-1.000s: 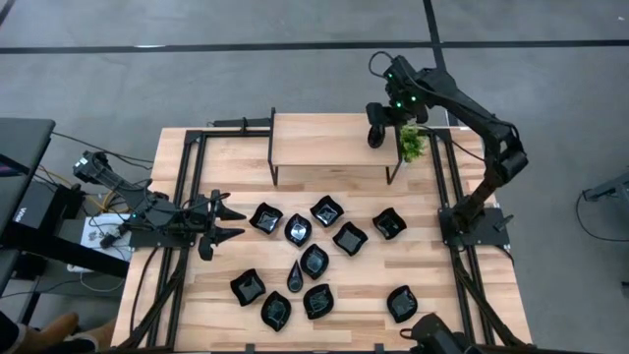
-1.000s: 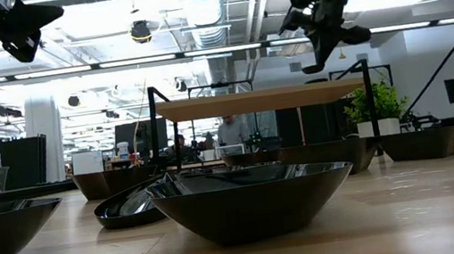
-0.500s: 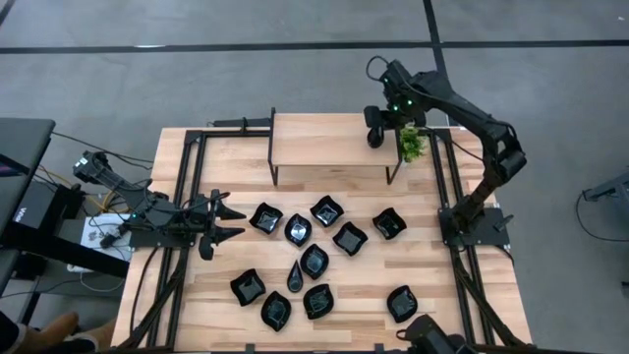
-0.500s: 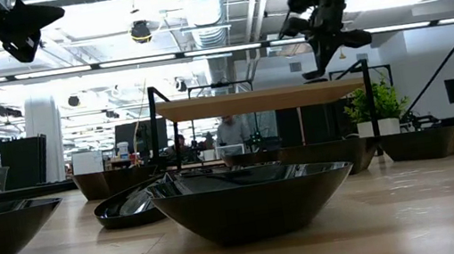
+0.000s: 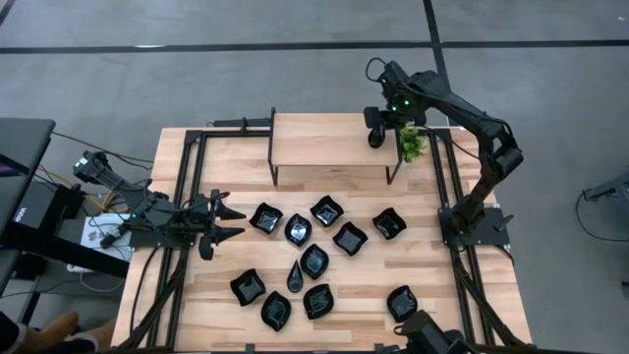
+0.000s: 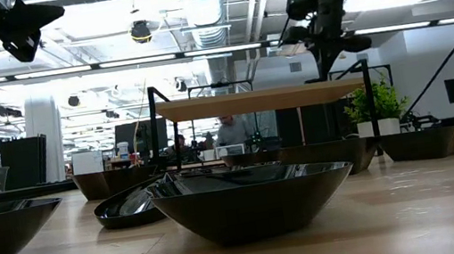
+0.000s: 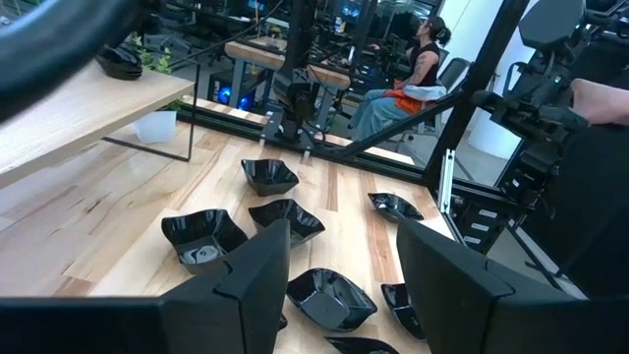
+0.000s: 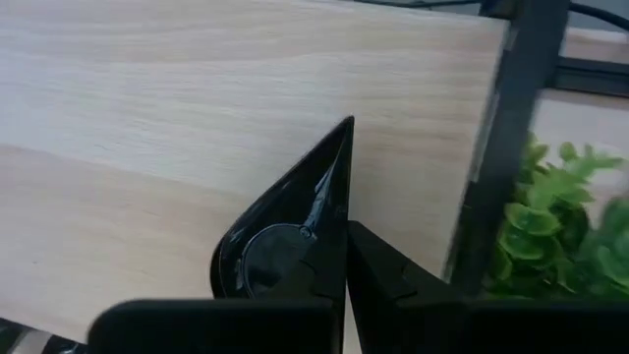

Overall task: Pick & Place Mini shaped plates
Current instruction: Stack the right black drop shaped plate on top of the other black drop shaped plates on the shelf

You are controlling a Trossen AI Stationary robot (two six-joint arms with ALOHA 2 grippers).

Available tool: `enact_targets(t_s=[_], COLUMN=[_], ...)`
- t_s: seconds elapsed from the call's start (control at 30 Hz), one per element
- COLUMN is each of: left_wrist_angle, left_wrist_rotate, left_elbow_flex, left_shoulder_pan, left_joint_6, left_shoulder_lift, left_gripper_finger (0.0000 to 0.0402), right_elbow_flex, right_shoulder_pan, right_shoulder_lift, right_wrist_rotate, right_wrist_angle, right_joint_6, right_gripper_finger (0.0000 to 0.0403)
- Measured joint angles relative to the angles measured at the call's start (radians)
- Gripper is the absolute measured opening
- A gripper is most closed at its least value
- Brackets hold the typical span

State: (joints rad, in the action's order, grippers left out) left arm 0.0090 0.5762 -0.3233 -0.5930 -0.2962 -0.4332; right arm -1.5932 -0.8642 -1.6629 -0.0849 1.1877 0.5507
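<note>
The right gripper (image 5: 374, 131) hangs above the raised wooden shelf (image 5: 324, 139), fingers pinching a glossy black teardrop mini plate (image 8: 285, 246). The left gripper (image 5: 228, 220) waits level at the table's left edge, fingers spread.

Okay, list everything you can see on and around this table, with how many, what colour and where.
mini shaped plates: 11, glossy black, loose on the table between the arms' bases
teardrop plate: 1, glossy black, held above the shelf
shelf: 1, light wood on black legs, at the table's far edge
plant: 1, green, beside the shelf's right end
table: 1, light wood with black rails
people: several, in the room around the table
left gripper: 1, dark, open, over the table's left side
right gripper: 1, dark, shut on the teardrop plate over the shelf's right end
</note>
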Motion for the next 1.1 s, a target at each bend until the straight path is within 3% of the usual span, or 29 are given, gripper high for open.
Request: enact_targets(t_s=[0.77, 1.1], left_wrist_angle=[0.012, 0.014], left_wrist_rotate=[0.000, 0.000], left_elbow_flex=[0.000, 0.000], left_shoulder_pan=[0.000, 0.000], left_joint_6=[0.000, 0.000], left_shoulder_lift=[0.000, 0.000], left_gripper_finger=[0.0191, 0.0191], right_elbow_flex=[0.000, 0.000], right_shoulder_pan=[0.001, 0.013], right_shoulder_lift=[-0.002, -0.002], right_wrist_rotate=[-0.022, -0.021], right_wrist_angle=[-0.022, -0.020], right_joint_6=[0.027, 0.018], right_gripper_finger=[0.0001, 0.0061])
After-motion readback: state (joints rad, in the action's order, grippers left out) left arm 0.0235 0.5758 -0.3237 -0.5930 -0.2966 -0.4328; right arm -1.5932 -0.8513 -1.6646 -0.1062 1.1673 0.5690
